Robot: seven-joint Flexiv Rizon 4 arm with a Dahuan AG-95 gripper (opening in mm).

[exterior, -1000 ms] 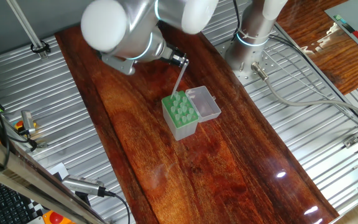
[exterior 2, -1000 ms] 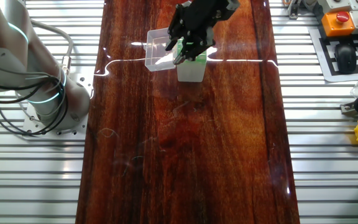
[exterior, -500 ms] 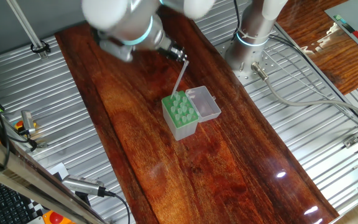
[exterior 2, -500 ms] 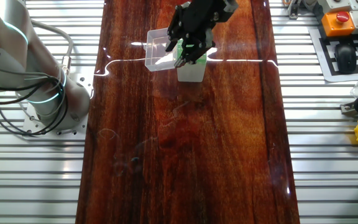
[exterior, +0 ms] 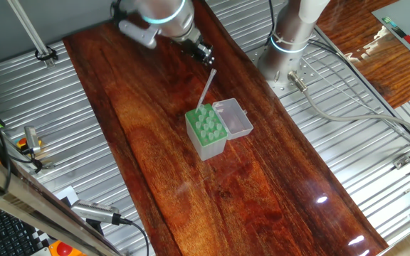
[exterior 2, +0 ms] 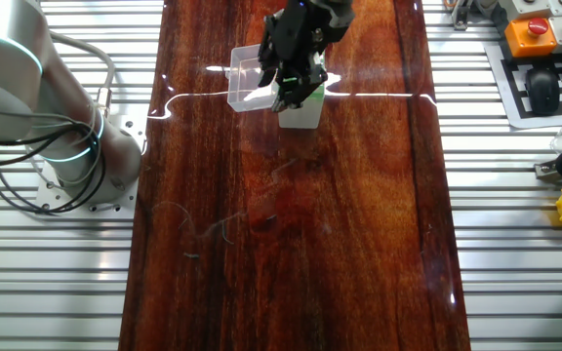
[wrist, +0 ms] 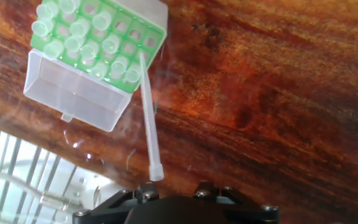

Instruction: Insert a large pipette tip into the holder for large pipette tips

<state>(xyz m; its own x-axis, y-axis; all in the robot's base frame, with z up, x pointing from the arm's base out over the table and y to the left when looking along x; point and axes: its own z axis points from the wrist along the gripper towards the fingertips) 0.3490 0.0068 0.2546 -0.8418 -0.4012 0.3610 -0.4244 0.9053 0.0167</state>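
I see a pale green rack dotted with a grid of round holes, its lid clear, a translucent whitish tip, and a reddish-brown, streaky-grained wooden table.

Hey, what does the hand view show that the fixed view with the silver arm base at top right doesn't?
Only the hand view shows up close the seated tips in the holder's grid and the large pipette tip's narrow end at an edge hole. Only the fixed view shows the arm and its base. Both show holder, open lid, leaning tip and wooden table.
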